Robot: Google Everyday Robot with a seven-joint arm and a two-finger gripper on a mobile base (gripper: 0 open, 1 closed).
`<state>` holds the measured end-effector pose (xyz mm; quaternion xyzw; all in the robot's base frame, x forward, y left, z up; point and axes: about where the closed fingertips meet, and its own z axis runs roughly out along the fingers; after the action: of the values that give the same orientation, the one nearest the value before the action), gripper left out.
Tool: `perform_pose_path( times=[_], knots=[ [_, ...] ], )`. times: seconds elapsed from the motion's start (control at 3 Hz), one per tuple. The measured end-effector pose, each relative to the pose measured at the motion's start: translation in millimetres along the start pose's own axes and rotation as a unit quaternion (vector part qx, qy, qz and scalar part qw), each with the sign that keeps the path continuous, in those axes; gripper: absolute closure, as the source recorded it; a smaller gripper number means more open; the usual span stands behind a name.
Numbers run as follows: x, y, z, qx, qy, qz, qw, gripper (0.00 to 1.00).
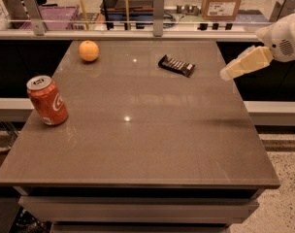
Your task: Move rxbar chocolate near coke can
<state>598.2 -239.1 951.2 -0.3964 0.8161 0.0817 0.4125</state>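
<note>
The rxbar chocolate (176, 65), a flat black wrapped bar with pale stripes, lies on the far right part of the brown table (152, 144). The red coke can (47, 100) stands upright near the table's left edge. My gripper (230, 73) is at the right, above the table's right edge, to the right of the bar and apart from it. It holds nothing that I can see.
A round orange fruit (89, 51) sits at the far left of the table. A glass rail with metal posts (158, 8) runs behind the table. A cardboard box (224, 1) stands beyond it. Floor shows at the lower right.
</note>
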Motion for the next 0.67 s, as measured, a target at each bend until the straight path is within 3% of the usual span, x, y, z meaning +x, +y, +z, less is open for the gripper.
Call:
perform_pose_path(
  times=[0.67],
  knots=[
    [0.9,-3.1,49.7,-0.025,-0.031,0.013,0.9991,0.00]
  ],
)
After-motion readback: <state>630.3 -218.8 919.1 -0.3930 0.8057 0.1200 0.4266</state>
